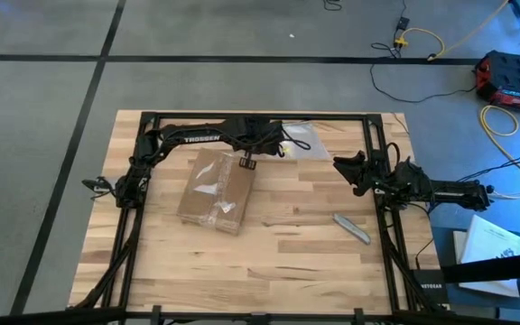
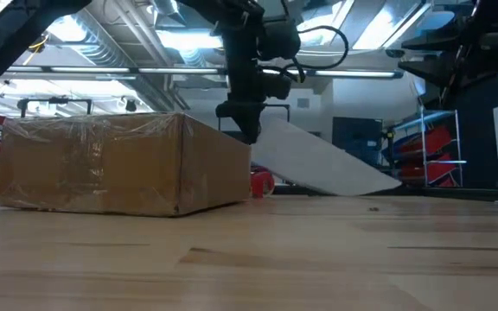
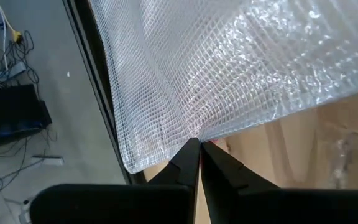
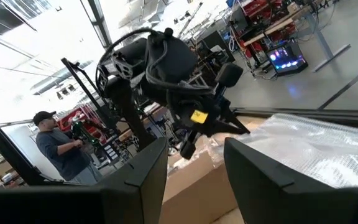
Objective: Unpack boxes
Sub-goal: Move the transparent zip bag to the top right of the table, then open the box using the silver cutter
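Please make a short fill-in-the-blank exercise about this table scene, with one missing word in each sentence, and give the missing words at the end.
1. The left tool is shut on the edge of a clear plastic ____.
2. The cardboard box rests on the wooden ____.
3. The right tool holds ____.
4. The grey utility knife lies nearer to the ____ arm.

Missing words: bag; table; nothing; right

Light wooden table [image 1: 296,244] carrying the brown cardboard box [image 1: 215,190] flat left of centre, a clear plastic bag [image 1: 307,138] near the far edge, and a small grey tool [image 1: 351,227] lying right.
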`<act>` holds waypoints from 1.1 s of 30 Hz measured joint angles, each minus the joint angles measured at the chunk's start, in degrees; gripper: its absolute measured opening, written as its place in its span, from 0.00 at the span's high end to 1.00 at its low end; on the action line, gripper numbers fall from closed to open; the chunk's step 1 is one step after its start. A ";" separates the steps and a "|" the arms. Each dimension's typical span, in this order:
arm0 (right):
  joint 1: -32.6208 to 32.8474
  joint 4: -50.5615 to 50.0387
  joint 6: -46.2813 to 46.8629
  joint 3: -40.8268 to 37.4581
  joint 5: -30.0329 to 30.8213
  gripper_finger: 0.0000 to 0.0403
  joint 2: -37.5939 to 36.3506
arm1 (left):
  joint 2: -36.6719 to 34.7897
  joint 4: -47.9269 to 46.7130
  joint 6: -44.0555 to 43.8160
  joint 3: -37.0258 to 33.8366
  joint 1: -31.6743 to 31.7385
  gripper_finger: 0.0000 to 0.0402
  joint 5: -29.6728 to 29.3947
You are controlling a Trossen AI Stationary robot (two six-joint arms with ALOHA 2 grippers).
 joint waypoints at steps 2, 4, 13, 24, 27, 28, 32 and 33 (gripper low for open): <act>0.00 -0.32 0.00 0.00 0.00 0.64 0.00 | 0.00 0.59 0.00 0.00 0.71 1.00 -0.09; 0.00 -0.68 0.02 0.00 -0.46 0.64 0.00 | 0.00 1.26 0.00 0.00 1.32 1.00 -0.17; 0.00 -1.93 0.11 -0.02 -0.48 0.64 0.00 | 0.00 0.88 -5.15 0.02 4.16 0.96 4.63; 0.01 -0.99 -1.24 -0.02 -3.62 0.62 0.00 | -0.82 -3.58 -13.95 0.53 3.81 0.61 4.26; 0.05 -0.25 -2.66 -0.01 -5.67 0.59 0.04 | -2.40 -9.28 -20.33 0.91 3.10 0.54 4.06; 0.04 0.23 -3.35 -0.01 -5.79 0.56 0.27 | -2.99 -12.07 -22.71 0.94 2.78 0.53 4.09; 0.04 0.67 -6.81 0.00 -5.07 0.44 1.65 | -2.91 -23.71 -30.56 0.81 2.81 0.52 4.71; 0.03 1.09 -7.46 0.00 -4.75 0.40 2.38 | -2.89 -25.69 -31.98 0.79 2.95 0.52 5.94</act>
